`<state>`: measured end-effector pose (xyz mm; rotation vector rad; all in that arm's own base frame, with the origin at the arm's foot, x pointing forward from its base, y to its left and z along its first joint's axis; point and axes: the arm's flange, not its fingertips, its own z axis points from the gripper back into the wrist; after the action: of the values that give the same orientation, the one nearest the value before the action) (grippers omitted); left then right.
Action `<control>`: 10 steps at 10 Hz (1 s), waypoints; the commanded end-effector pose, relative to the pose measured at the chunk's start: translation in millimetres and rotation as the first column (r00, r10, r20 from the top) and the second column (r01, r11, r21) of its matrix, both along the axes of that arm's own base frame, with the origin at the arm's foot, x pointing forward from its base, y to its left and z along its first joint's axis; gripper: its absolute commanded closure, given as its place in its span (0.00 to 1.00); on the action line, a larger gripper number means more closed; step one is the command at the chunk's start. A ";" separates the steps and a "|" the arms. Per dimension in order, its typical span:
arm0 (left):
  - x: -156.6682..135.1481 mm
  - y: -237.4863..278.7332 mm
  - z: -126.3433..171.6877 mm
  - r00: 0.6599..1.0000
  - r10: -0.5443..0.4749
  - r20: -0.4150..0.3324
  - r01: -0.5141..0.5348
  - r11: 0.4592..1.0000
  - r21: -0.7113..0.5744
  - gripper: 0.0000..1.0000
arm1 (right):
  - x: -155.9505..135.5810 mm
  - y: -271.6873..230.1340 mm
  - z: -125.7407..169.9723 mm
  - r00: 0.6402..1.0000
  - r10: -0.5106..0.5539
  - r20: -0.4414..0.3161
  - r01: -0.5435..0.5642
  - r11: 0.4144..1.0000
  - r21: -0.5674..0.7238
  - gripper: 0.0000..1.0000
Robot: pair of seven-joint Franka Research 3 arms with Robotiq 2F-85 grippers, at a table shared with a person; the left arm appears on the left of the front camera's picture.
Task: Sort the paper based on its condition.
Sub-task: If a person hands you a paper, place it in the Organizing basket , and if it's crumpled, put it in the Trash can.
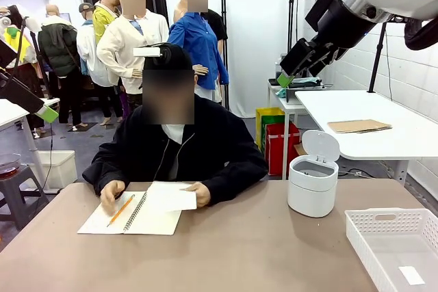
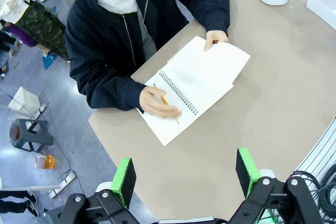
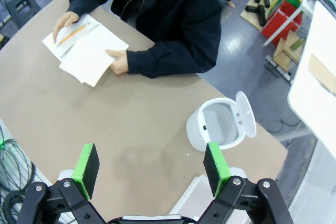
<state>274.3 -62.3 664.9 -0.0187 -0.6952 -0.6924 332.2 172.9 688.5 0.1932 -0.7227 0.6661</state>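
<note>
Person's hand [image 1: 200, 194] pinches the paper [image 1: 171, 198] by one end, long axis across the table [image 1: 239, 251].

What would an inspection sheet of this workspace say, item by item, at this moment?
Surface: brown table, no spills seen.
Job's things: white sheet on the open notebook, under the person's hand; white bin, lid up; white basket.
Clutter: orange pencil on the notebook.
Grippers: left gripper and right gripper both open, empty, above the table.
Cables: black bundle beside the left wrist.
Surroundings: cardboard piece on a white side table.
</note>
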 end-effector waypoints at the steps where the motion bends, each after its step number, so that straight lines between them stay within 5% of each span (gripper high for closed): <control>1: -1.2 0.6 1.6 1.000 -0.008 -0.010 0.008 1.000 -0.002 0.00 | 0.1 -0.2 0.1 1.000 0.001 0.001 -0.001 1.000 -0.001 0.00; 10: -1.2 0.6 1.6 1.000 -0.008 -0.010 0.008 1.000 -0.002 0.00 | 0.1 -0.2 0.1 1.000 0.001 0.001 -0.001 1.000 -0.001 0.00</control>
<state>274.3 -62.3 664.9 -0.0187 -0.6952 -0.6924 332.2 172.9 688.5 0.1932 -0.7227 0.6661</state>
